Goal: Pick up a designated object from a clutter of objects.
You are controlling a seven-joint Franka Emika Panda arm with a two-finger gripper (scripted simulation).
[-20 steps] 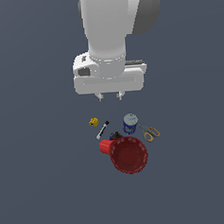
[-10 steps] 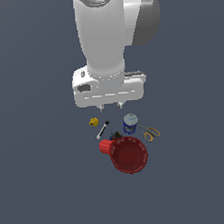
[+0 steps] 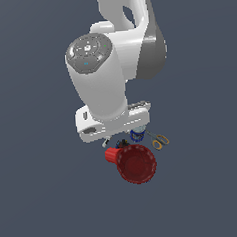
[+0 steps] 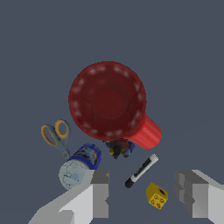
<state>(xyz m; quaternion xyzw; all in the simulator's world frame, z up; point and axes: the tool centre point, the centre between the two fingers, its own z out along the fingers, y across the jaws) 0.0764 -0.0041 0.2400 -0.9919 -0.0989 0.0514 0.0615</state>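
The wide dark red bowl (image 4: 107, 99) with a ridged rim lies among the clutter; it also shows in the exterior view (image 3: 136, 163). A bright red cup (image 4: 146, 133) touches its rim. Around it lie orange-handled scissors (image 4: 56, 135), a blue can (image 4: 78, 168) with a pale lid, a black-and-white marker (image 4: 141, 170), a yellow piece (image 4: 156, 195) and a small dark item (image 4: 119, 148). My gripper (image 4: 145, 196) is open and empty, above the marker and yellow piece, to one side of the bowl. In the exterior view the gripper (image 3: 116, 140) hangs just behind the bowl and hides part of the clutter.
The items lie on a plain dark grey surface (image 3: 51, 205). In the exterior view the red cup (image 3: 112, 154), the scissors (image 3: 159, 139) and the blue can (image 3: 137, 135) crowd the bowl's far side. The white arm (image 3: 101, 86) stands over them.
The arm has come down toward the clutter and now covers the marker and the yellow piece in the exterior view. The objects have not moved.
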